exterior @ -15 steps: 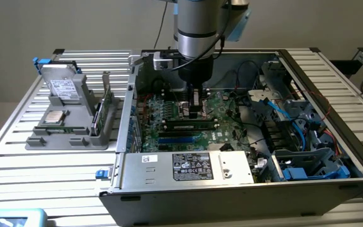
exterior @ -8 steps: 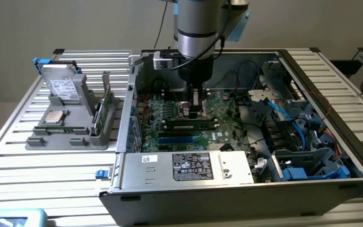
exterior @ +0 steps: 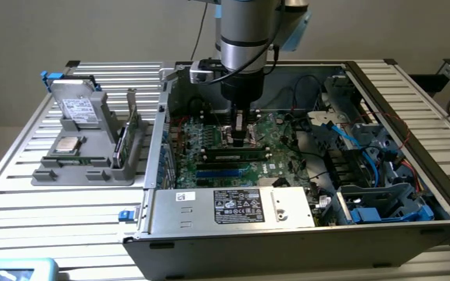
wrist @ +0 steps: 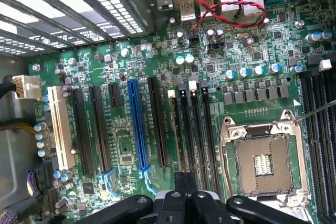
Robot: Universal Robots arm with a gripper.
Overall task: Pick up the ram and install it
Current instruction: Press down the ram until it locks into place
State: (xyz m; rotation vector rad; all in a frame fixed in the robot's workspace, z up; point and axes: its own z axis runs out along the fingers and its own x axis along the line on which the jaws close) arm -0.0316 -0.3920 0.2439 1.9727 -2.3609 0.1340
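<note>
Gripper (exterior: 243, 136) is closed, fingers drawn together, holding nothing visible; it hangs low inside the open computer case (exterior: 287, 234), just above the motherboard (exterior: 209, 143). The ram (exterior: 237, 156) lies seated in a slot directly in front of the fingertips, a thin green stick with black chips, level with the board. In the wrist view the closed fingers (wrist: 184, 203) sit over the row of expansion slots, with the blue slot (wrist: 137, 129) and the bare CPU socket (wrist: 262, 163) on either side. The case also holds a power supply (exterior: 233, 208) along its near wall and blue drive cages (exterior: 381, 202) at the exterior view's right. On the bench (exterior: 21, 193), at the exterior view's left, a grey fixture tray (exterior: 92, 170) carries a processor chip (exterior: 68, 144), a hard drive (exterior: 77, 108) propped upright, and another green card (exterior: 129, 132) on edge.
</note>
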